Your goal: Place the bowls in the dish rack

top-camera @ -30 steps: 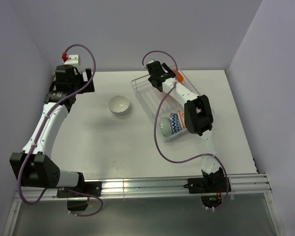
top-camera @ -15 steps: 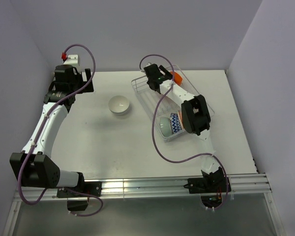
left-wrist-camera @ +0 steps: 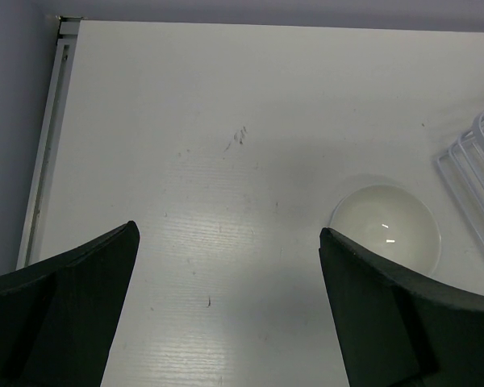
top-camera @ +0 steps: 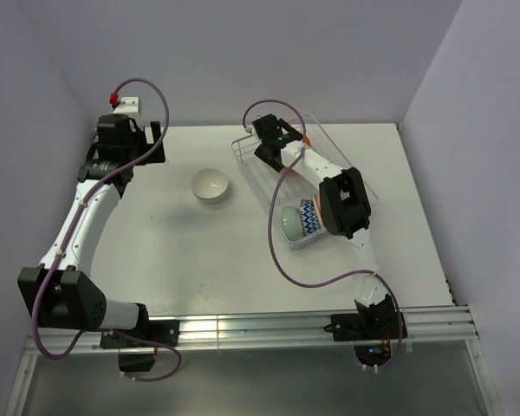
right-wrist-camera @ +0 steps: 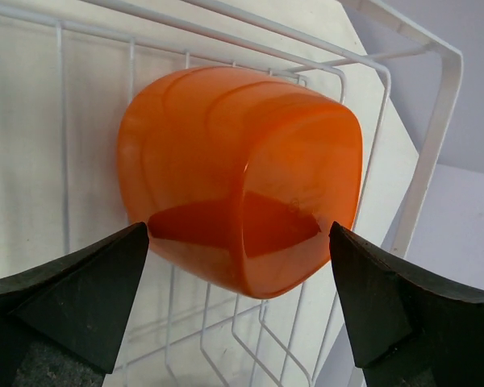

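The plain orange-red round bowl (right-wrist-camera: 234,173) is inside the see-through wire dish rack (top-camera: 243,156), at the end far from the robot. It lies on its side there. It is against the thin wires of the rack wall, and its rounded outside faces the right wrist camera.

The right gripper (right-wrist-camera: 238,234) is spread wide. One black finger is on each side of the orange-red bowl, close to its rim. I cannot tell if the fingers touch the bowl. From above, the right arm reaches over the rack and hides most of this bowl.

At the near end of the rack there are more bowls. A pale teal bowl (top-camera: 288,224) stands on its edge. A bowl with a dark zigzag pattern (top-camera: 309,214) stands right behind it, and the two touch. The arm hides what is behind them.

A small white round bowl (top-camera: 211,184) sits upright on the white counter (top-camera: 156,251). It is outside the rack, near the rack's left side.

The left gripper (left-wrist-camera: 227,232) is spread wide too, and it holds nothing. It hangs over the counter at the far left. The white bowl is well apart from it.
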`<action>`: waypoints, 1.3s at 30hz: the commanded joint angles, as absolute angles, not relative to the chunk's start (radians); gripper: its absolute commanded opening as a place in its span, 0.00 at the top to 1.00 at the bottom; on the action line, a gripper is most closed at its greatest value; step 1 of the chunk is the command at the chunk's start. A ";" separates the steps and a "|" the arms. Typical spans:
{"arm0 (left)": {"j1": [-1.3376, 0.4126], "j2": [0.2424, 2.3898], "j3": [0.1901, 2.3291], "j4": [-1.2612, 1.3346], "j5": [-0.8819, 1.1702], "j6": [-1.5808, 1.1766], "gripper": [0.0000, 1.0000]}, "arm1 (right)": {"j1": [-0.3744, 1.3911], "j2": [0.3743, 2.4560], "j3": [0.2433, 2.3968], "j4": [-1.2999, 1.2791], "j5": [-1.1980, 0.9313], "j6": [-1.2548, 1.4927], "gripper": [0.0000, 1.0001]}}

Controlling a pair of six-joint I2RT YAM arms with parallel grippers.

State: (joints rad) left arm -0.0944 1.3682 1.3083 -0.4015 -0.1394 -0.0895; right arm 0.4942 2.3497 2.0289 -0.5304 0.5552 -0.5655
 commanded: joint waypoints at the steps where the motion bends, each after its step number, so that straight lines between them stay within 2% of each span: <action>1: -0.089 1.371 1.347 -0.382 -0.140 -0.077 0.01 | 0.503 2.298 2.079 -0.563 0.502 -0.540 0.00; 9: -0.089 1.362 1.342 -0.387 -0.132 -0.089 0.01 | 0.499 2.257 2.069 -0.542 0.445 -0.494 0.00; 20: -0.089 1.342 1.328 -0.387 -0.117 -0.098 0.01 | 0.492 2.120 2.101 -0.558 0.126 -0.361 0.01; 23: -0.089 1.339 1.324 -0.387 -0.114 -0.101 0.01 | 0.488 2.106 2.109 -0.569 0.077 -0.319 0.12; 24: -0.089 1.339 1.325 -0.387 -0.114 -0.101 0.01 | 0.485 2.109 2.123 -0.578 0.043 -0.289 0.22; 26: -0.089 1.339 1.325 -0.390 -0.114 -0.104 0.00 | 0.477 2.134 2.158 -0.618 0.017 -0.250 0.32; 27: -0.089 1.339 1.324 -0.388 -0.112 -0.104 0.00 | 0.477 2.144 2.172 -0.635 0.005 -0.236 0.42; 29: -0.089 1.338 1.325 -0.388 -0.112 -0.107 0.01 | 0.468 2.178 2.209 -0.684 0.005 -0.207 0.52; 32: -0.089 1.339 1.327 -0.391 -0.110 -0.107 0.00 | 0.454 2.209 2.239 -0.735 0.005 -0.177 0.60; 33: -0.089 1.339 1.327 -0.390 -0.107 -0.109 0.01 | 0.450 2.227 2.246 -0.748 -0.018 -0.167 0.67; 34: -0.089 1.339 1.327 -0.390 -0.107 -0.115 0.01 | 0.437 2.230 2.246 -0.762 -0.034 -0.160 0.69; 36: -0.089 1.341 1.325 -0.388 -0.101 -0.118 0.01 | 0.427 2.230 2.217 -0.756 -0.040 -0.147 0.73; 39: -0.089 1.342 1.321 -0.387 -0.092 -0.132 0.00 | 0.414 2.238 2.192 -0.752 -0.026 -0.152 0.72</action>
